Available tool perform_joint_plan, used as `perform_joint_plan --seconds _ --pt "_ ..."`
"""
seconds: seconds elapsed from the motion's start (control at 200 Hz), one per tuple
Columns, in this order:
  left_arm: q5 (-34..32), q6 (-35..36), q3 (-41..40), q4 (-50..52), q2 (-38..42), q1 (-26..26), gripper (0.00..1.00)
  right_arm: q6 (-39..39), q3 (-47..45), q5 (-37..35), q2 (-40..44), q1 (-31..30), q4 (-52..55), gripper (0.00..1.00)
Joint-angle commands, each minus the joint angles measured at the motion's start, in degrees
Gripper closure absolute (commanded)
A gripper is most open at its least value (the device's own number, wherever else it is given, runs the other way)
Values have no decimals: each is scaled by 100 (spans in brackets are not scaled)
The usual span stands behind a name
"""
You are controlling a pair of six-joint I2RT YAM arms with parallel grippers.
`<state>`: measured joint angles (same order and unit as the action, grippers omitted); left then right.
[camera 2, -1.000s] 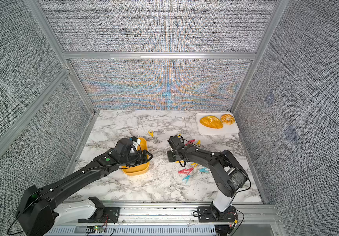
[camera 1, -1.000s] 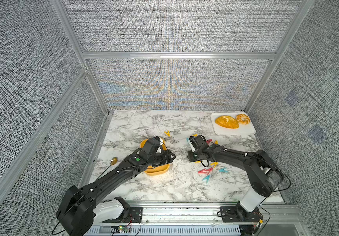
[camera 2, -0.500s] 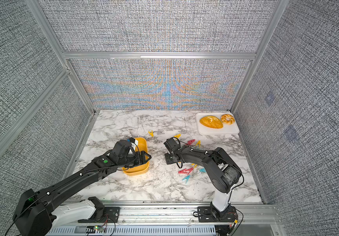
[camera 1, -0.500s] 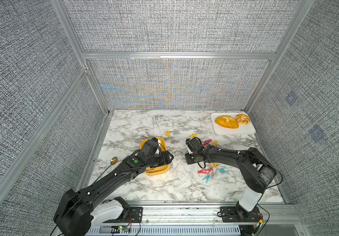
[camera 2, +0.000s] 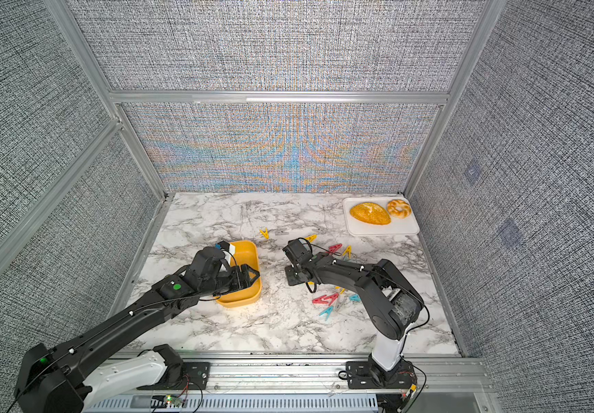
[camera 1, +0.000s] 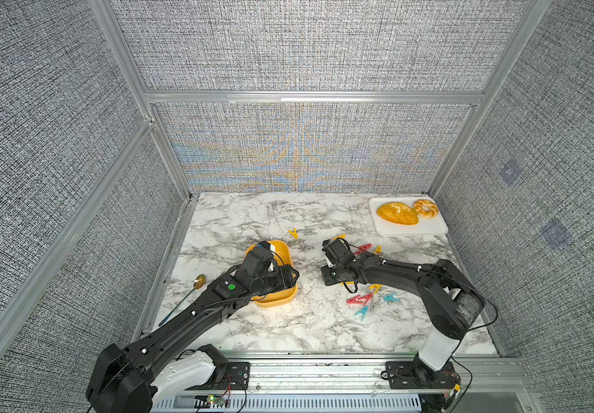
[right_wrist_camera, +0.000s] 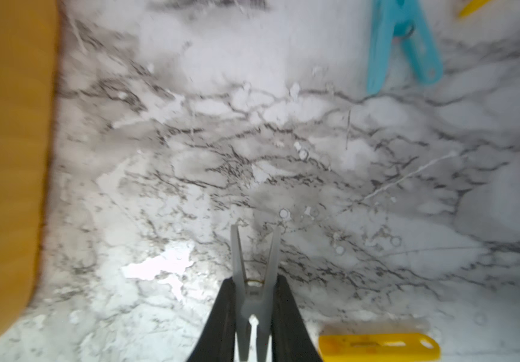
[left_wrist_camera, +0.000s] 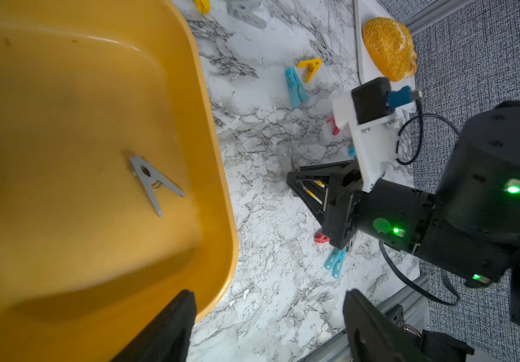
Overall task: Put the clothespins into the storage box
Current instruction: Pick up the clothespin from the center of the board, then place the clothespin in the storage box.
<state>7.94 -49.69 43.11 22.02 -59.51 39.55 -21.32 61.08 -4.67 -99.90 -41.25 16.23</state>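
Marble surface point(camera 1: 288, 332): fills the lower middle of both top views and carries all else. Left arm: reaches from the lower left of the frame up to the storage box point(camera 1: 281, 250), a yellow-orange tub left of centre; left pincer point(camera 1: 290, 277) hangs over the tub's lower right wall, jaws spread and empty, as the left wrist view shows. Right arm: folds in from the lower right; right pincer point(right_wrist_camera: 254, 313) is pressed together on a grey clothespin point(right_wrist_camera: 254, 272), gripped near the pinch end with the two legs pointing forward along the pincer's own line. Storage box again: in the right wrist view its wall point(right_wrist_camera: 8, 156) fills the left edge of the frame, so the tub lies to the left of the loaded pincer across bare marble, near but apart; the right arm is judged the one to carry across. Contents of tub: one grey clothespin point(left_wrist_camera: 153, 183) lying flat. Loose clothespins: a red, teal and yellow cluster point(camera 1: 368, 300) right of centre below the right arm, a further few point(camera 1: 363, 247) above it, and a yellow one point(camera 1: 292, 233) above the tub. White tray point(camera 1: 408, 230) with bread: upper right, no part of the job.
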Motion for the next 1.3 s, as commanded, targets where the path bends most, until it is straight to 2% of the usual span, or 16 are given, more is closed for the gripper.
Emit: perform_joint_plan --seconds 0.0,0.215,0.415,0.555,0.686,0.881,1.051,1.126,1.296 --pt "-629 125 -14 436 424 -122 17 -31 389 40 213 -103 205 89" --pt "-876 174 -104 1132 1282 -694 13 -54 1487 455 219 -505 442 88" --pt "-777 36 -429 1353 1875 -1114 11 -135 2436 773 -354 -991 504 85" --pt "-711 -19 -557 1392 1963 -1142 11 -155 2897 870 -798 -1256 531 77" --pt "-606 33 -552 1392 1926 -1142 11 -182 3037 871 -960 -1349 487 63" --pt "-448 338 -415 1337 1773 -1138 14 -171 2833 653 -704 -1341 394 47" --pt "-84 582 -151 1242 1246 -1091 20 -191 2211 271 -80 -1168 352 46" --pt "-43 660 34 1206 861 -881 21 -255 1717 150 307 -1004 295 46" --pt "-140 680 468 723 -170 -64 21 -417 573 -92 1149 -472 377 47"
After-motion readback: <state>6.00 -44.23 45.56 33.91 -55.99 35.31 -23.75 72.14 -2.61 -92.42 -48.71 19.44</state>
